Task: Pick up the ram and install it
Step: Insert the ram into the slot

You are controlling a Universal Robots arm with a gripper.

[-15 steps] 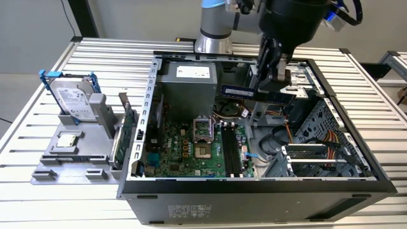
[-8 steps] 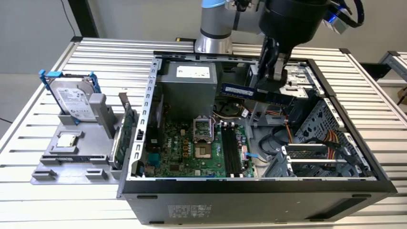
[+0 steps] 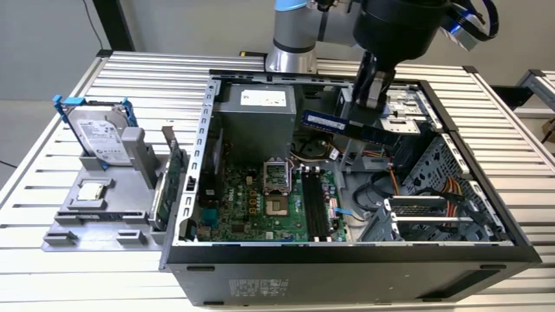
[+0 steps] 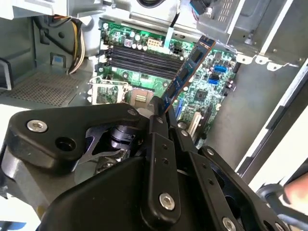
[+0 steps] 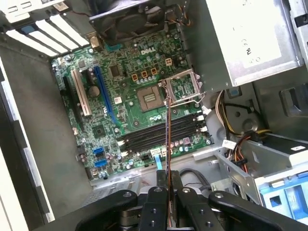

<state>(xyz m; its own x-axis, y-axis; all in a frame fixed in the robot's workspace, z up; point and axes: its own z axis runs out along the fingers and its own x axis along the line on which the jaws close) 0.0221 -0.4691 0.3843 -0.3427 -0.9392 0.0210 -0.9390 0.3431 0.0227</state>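
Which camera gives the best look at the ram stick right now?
The second wrist view: the ram runs out from the gripper with its blue face and far end showing. The exterior view shows it side-on above the open case, the gripper crossing it. The first wrist view shows it edge-on, a thin line.

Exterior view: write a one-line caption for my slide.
The gripper holds the blue ram over the open computer case, above its motherboard.

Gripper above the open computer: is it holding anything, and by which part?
Yes. The gripper pinches the ram by its upper long edge, above the motherboard.
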